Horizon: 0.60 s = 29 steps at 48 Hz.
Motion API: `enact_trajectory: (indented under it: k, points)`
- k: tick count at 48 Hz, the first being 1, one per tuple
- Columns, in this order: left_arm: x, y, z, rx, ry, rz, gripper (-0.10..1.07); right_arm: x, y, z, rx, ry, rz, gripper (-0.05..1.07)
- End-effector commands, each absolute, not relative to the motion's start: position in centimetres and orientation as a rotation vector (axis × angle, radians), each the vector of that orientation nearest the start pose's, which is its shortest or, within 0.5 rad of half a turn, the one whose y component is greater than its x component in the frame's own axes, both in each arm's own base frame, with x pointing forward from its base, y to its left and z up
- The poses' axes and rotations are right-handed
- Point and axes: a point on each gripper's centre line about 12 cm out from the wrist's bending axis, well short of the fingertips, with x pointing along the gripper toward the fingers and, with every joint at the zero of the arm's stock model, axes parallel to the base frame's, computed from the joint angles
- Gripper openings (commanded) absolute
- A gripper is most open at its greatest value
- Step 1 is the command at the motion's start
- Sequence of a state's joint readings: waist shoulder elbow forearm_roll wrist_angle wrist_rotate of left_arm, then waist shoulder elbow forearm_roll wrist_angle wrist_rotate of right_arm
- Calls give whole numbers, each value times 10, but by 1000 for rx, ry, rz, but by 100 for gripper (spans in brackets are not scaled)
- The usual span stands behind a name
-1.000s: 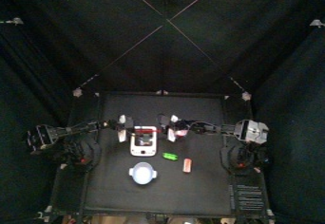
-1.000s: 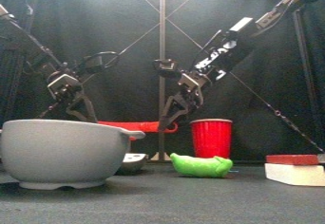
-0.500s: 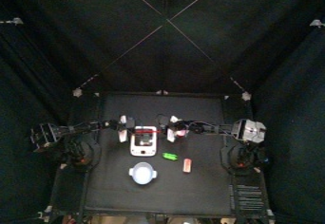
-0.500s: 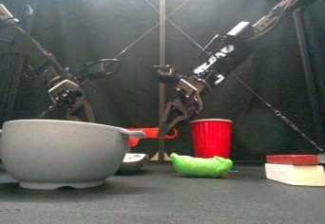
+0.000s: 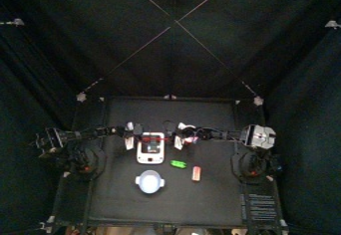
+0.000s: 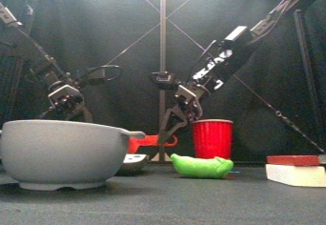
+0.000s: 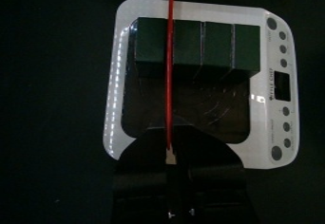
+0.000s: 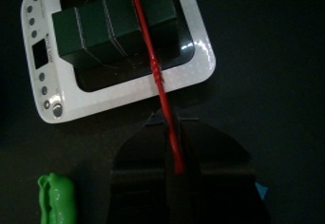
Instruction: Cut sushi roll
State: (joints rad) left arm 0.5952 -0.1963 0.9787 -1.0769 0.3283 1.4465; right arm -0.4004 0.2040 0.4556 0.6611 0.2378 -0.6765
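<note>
The sushi roll point(image 7: 197, 47) is a dark green block in several segments, lying on a white rectangular device with buttons left of the table's middle point(image 5: 151, 151). A thin red knife point(image 7: 169, 66) runs across the roll point(image 8: 112, 24), edge-on in both wrist views. My left gripper point(image 7: 172, 140) is shut on one end of it. At the other end my right gripper point(image 8: 169, 125) is shut on the same knife point(image 8: 150, 62). From above, the left gripper point(image 5: 131, 131) and right gripper point(image 5: 184, 132) flank the device's far end.
A grey bowl point(image 6: 64, 153) stands near the table's front point(image 5: 151, 183). A bright green piece point(image 6: 201, 166) and a pinkish-orange block point(image 5: 197, 172) lie to the right of the device. A red cup point(image 6: 212, 138) stands behind the green piece.
Both grippers have moved slightly down in the front view, carrying the red knife with them. Device, roll and the other objects have not moved.
</note>
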Motion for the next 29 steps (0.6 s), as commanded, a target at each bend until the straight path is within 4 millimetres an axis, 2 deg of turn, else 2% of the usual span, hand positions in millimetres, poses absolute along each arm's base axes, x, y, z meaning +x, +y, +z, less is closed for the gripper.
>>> enact_trajectory:
  k: [1, 13, 29]
  points:
    - [250, 131, 131, -39, 885, 117, 33, 407, -159, 147, 208, 795, -243, 26]
    - [255, 139, 136, -16, 870, 146, 33, 412, -165, 151, 211, 779, -254, 26]
    - [261, 144, 131, -23, 882, 146, 33, 411, -173, 154, 223, 763, -276, 26]
